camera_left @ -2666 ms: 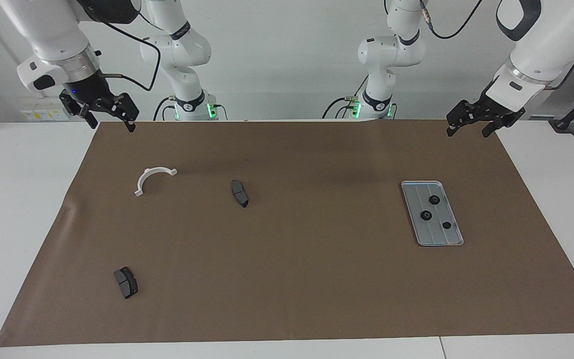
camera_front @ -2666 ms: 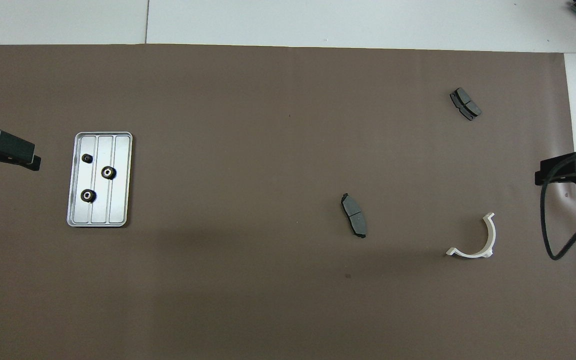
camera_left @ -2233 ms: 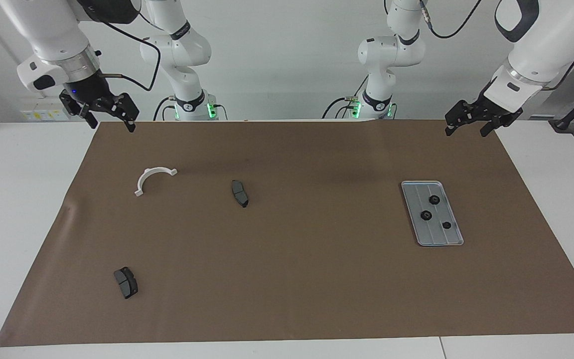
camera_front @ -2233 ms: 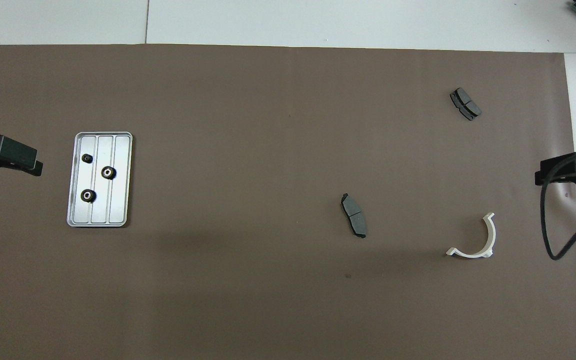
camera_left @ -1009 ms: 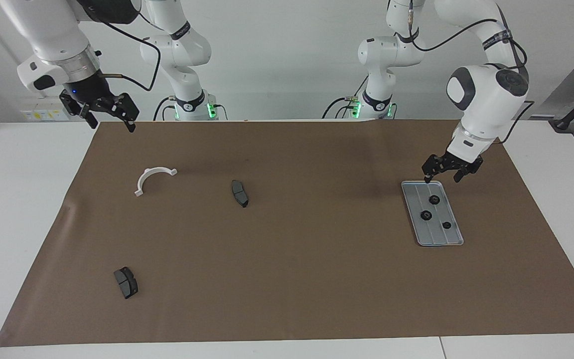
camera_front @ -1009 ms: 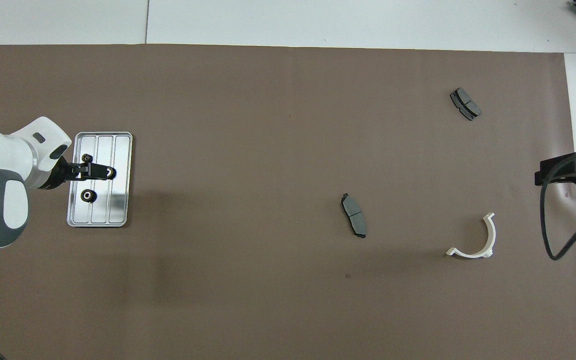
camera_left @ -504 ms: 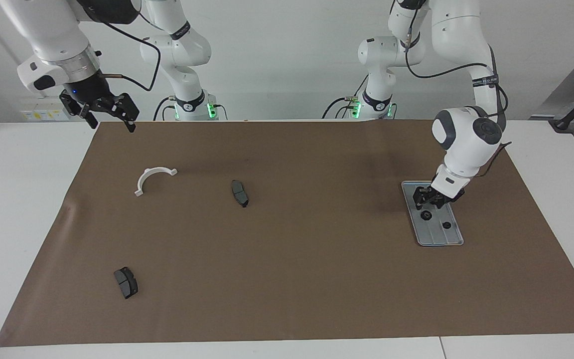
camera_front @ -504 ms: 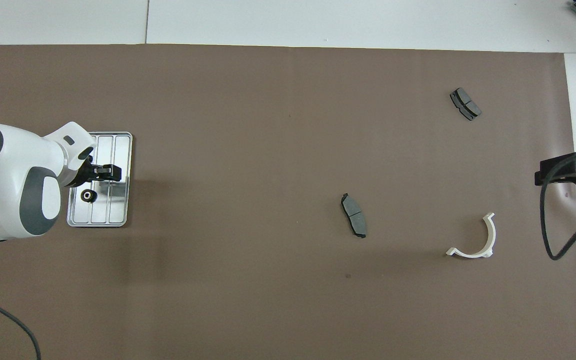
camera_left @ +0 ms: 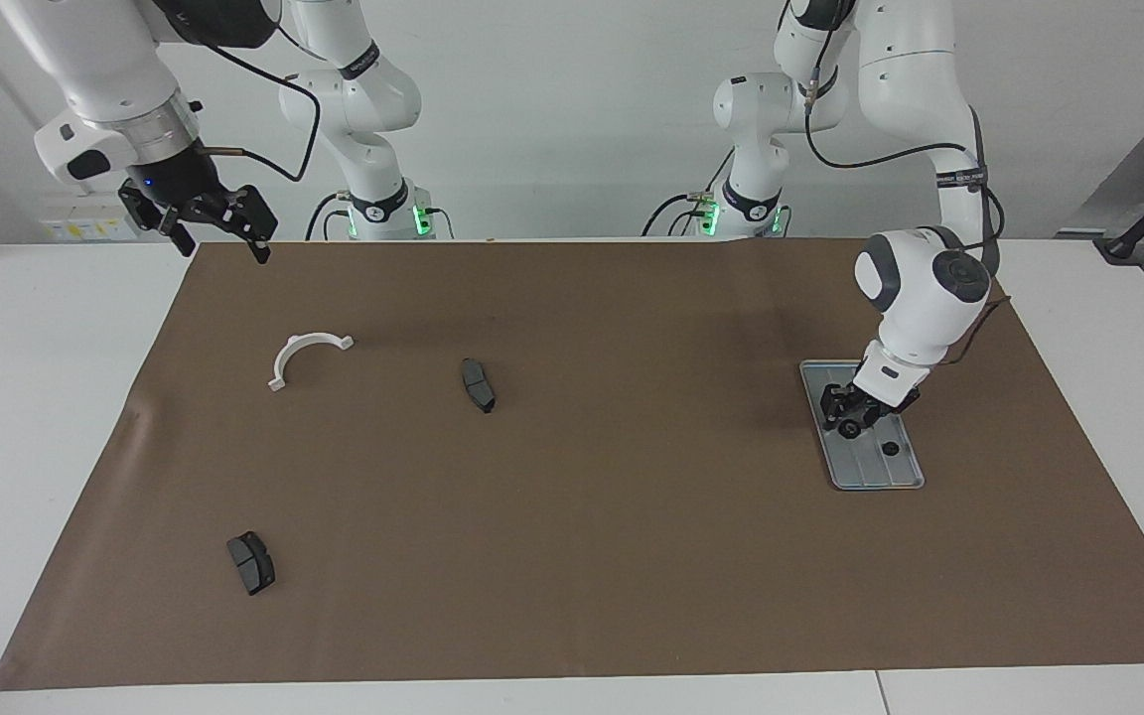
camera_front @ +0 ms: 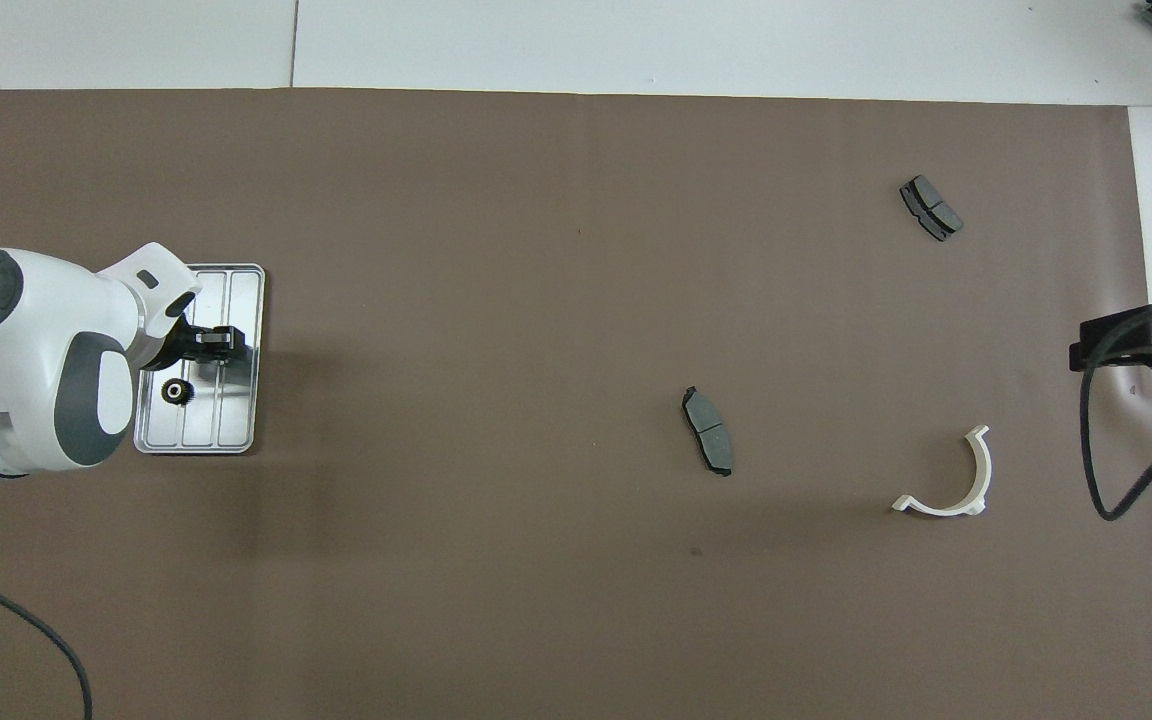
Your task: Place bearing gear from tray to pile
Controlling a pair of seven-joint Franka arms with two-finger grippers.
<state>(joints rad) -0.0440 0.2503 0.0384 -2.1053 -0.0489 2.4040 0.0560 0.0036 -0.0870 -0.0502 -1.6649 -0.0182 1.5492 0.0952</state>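
The silver tray (camera_left: 875,472) lies toward the left arm's end of the brown mat; it also shows in the overhead view (camera_front: 236,420). My left gripper (camera_left: 848,415) is down in the tray, open, its fingers on either side of the middle black bearing gear (camera_left: 848,430). A second gear (camera_left: 890,448) lies farther from the robots. A third gear (camera_front: 174,391) lies nearer to them. The pile is a white half-ring bracket (camera_left: 286,357) and two dark brake pads (camera_left: 478,384) (camera_left: 251,562). My right gripper (camera_left: 219,248) waits open and empty above the middle of the mat's side edge.
The brown mat (camera_left: 632,556) covers most of the white table. The left arm's white wrist (camera_front: 36,360) hides part of the tray in the overhead view. A black cable (camera_front: 1096,470) hangs by the right gripper (camera_front: 1076,355).
My left arm came almost straight down onto the tray, ending around the middle gear. The right arm and the pile have not moved.
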